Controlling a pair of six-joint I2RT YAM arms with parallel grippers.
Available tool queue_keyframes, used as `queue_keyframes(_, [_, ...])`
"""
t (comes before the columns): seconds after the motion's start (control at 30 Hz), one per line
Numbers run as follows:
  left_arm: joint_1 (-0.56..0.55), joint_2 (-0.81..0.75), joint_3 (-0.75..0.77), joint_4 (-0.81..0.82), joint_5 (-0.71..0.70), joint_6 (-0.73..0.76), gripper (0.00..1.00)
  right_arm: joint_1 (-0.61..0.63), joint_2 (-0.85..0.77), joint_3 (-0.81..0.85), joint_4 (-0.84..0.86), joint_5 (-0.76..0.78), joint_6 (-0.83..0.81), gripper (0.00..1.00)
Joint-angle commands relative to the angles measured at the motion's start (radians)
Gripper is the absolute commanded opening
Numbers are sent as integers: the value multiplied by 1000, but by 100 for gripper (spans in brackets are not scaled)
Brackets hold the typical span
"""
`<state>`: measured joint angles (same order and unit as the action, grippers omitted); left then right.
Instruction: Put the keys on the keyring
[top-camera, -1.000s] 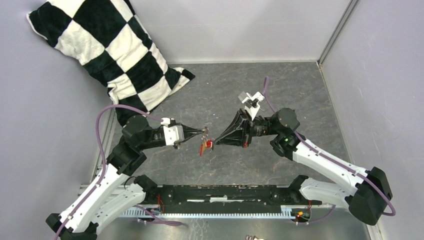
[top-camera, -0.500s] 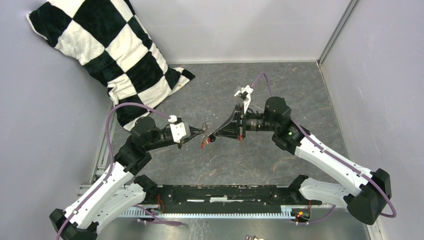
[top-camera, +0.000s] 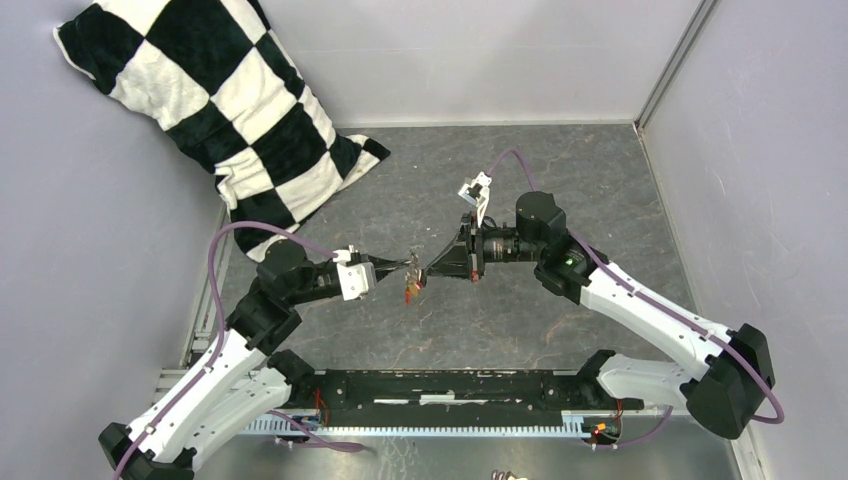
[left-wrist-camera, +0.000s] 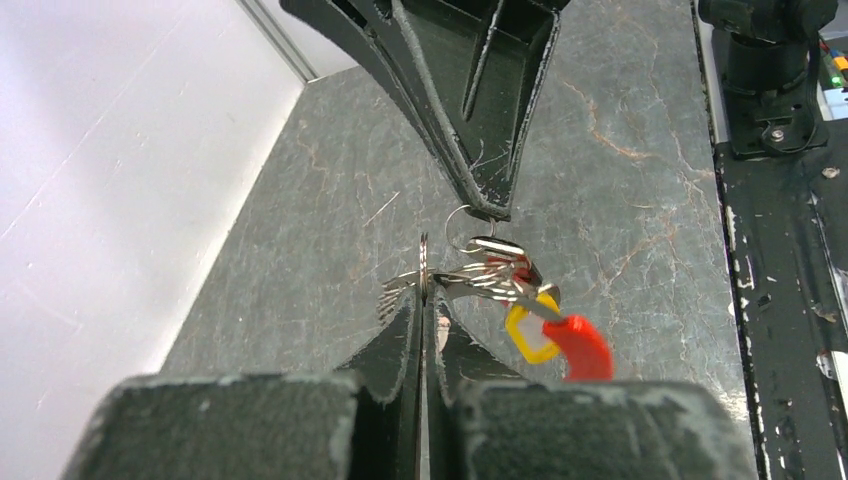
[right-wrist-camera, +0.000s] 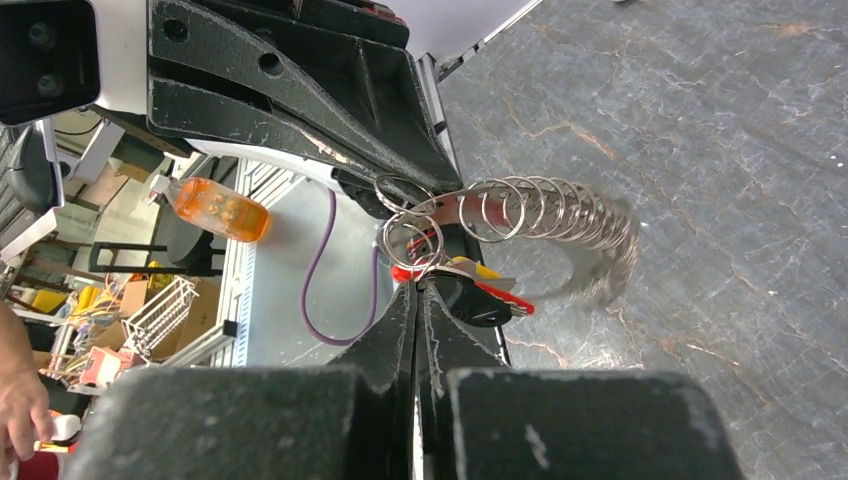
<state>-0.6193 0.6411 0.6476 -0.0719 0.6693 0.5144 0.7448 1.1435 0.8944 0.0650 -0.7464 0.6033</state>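
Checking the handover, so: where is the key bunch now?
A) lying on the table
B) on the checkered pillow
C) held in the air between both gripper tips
C: the left gripper and right gripper both pinch the key bunch, clear of the table.

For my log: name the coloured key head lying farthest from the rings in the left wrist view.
The red head, at the bunch's outer end; the yellow head sits between it and the silver rings.

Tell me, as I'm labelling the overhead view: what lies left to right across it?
Checkered pillow → left gripper → right gripper → right arm's base. The keys hang where both gripper tips meet, so they are left out.
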Motion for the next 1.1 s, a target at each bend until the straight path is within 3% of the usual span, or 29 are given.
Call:
queue_keyframes(0.0, [-2,-2,6,61,61,94,2,-1,2,32,64,-36,16,1])
queue_keyframes(1.07, [-3,-6,36,-23,124,105,2,-1,29,-3,172,-85,80,0])
